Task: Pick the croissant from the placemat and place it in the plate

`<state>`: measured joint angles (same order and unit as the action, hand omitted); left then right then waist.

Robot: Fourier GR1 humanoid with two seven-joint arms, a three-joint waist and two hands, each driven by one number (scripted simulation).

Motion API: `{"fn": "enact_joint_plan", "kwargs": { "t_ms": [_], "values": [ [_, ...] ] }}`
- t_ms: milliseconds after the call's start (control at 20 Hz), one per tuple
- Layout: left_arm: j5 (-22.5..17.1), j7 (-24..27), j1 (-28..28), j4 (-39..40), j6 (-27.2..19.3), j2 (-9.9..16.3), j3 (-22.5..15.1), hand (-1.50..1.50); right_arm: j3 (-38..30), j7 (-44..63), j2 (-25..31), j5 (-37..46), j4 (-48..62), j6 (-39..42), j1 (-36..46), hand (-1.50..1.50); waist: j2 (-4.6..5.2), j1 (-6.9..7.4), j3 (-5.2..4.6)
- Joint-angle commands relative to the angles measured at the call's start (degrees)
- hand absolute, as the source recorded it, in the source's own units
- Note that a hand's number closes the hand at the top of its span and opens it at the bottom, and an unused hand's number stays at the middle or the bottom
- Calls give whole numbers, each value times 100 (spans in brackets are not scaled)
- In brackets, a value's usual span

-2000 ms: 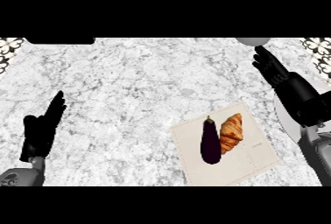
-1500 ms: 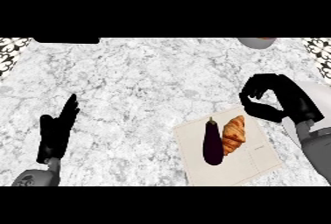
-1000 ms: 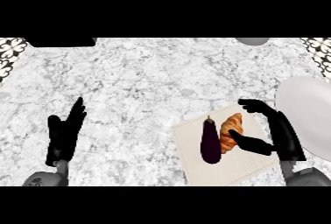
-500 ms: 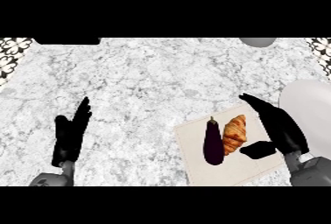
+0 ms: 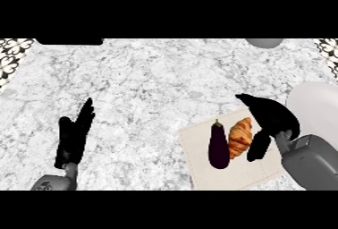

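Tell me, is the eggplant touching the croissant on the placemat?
Touching. The head view shows the eggplant lying against the croissant with no placemat visible between them.

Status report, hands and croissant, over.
Right hand open beside croissant; left hand resting open. Croissant on placemat. Eggplant alongside. Plate right.

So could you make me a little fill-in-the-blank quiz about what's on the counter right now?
1. On the placemat, the croissant lies right beside a dark purple ____.
2. The hand closest to the croissant is the robot's ____ hand.
3. The white plate shows at the view's ____ edge.
4. The left hand rests over the bare counter with its fingers ____.

Missing words: eggplant; right; right; straight
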<state>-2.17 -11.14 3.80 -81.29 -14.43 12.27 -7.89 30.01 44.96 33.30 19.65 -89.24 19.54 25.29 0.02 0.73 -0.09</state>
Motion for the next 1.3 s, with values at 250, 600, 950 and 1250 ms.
{"fn": "enact_joint_plan", "kwargs": {
  "t_ms": [250,600,950,1250],
  "values": [
    [79,-70,212,189,65,-158,182,0,-150,489,-826,187,801,877,140,-150,0,-59,8],
    [225,-106,-208,-237,184,-204,231,0,-537,-221,-1249,942,1709,993,287,-150,2,-35,10],
    [285,-173,-207,-364,321,-288,396,0,-879,126,-1529,1154,1284,1643,16,-150,-5,-52,9],
    [398,-639,-287,-865,391,-149,477,0,-1114,-631,-1604,1596,1904,1310,-53,-150,-5,-27,12]
  ]
}}
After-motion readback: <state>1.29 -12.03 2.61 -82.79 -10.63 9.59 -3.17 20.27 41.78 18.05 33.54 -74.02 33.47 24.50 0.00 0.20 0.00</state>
